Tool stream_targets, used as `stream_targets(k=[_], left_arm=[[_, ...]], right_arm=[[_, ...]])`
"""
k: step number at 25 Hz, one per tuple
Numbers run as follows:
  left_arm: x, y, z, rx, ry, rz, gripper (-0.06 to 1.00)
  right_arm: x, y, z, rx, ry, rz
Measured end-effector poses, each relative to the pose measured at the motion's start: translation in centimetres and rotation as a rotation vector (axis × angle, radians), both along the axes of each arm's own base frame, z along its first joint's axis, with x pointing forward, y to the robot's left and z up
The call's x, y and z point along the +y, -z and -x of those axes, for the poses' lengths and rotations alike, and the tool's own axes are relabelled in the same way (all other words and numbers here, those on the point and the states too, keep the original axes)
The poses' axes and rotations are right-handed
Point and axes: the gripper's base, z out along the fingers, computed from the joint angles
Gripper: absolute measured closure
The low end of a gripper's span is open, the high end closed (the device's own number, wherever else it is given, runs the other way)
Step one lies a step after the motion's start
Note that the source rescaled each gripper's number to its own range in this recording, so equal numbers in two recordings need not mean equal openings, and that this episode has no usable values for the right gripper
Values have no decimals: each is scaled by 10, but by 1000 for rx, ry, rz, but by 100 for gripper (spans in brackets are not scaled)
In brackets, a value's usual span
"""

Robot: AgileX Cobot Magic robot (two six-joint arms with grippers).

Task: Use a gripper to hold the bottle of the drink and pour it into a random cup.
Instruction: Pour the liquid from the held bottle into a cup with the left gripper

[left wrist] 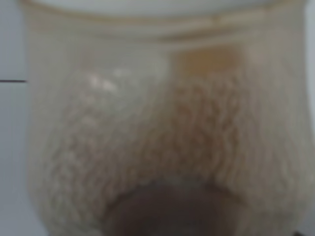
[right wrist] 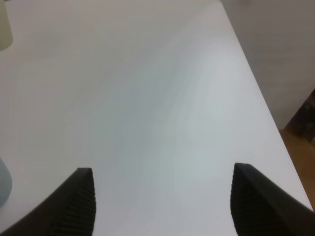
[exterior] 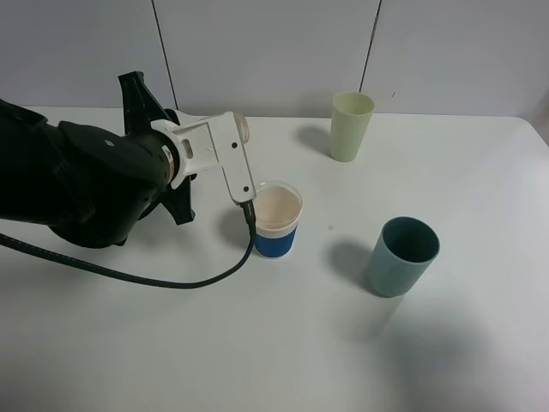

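My left gripper (exterior: pixel 230 140), the black arm end with a white bracket, is held above the table just left of the cup (exterior: pixel 277 221). It is shut on the bottle (left wrist: pixel 162 128), which fills the left wrist view, blurred. The bottle's walls are foamy, and the brown drink (left wrist: pixel 172 214) has pooled at one end. In the exterior view only a pale rounded bit of the bottle (exterior: pixel 244 129) peeks past the bracket. The white-and-blue cup stands upright, pale beige inside. My right gripper (right wrist: pixel 162 201) is open and empty over bare table; it is out of the exterior view.
A tall pale green cup (exterior: pixel 352 126) stands at the back. A teal cup (exterior: pixel 401 255) stands to the right of the white-and-blue cup. A black cable (exterior: pixel 171 280) loops across the table in front of the left arm. The table's right edge (right wrist: pixel 261 98) shows in the right wrist view.
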Motion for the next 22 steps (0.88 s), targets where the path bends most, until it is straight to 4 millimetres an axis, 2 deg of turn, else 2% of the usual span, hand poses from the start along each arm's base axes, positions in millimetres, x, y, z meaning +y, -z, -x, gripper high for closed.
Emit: stream_targets(k=[8, 22], left_arm=[[-7, 16, 3, 17, 19, -58, 94], [-16, 30, 9, 13, 50, -129, 94]], right_arm=[[-1, 0, 0, -3, 13, 4], [-3, -1, 0, -8, 38, -12]])
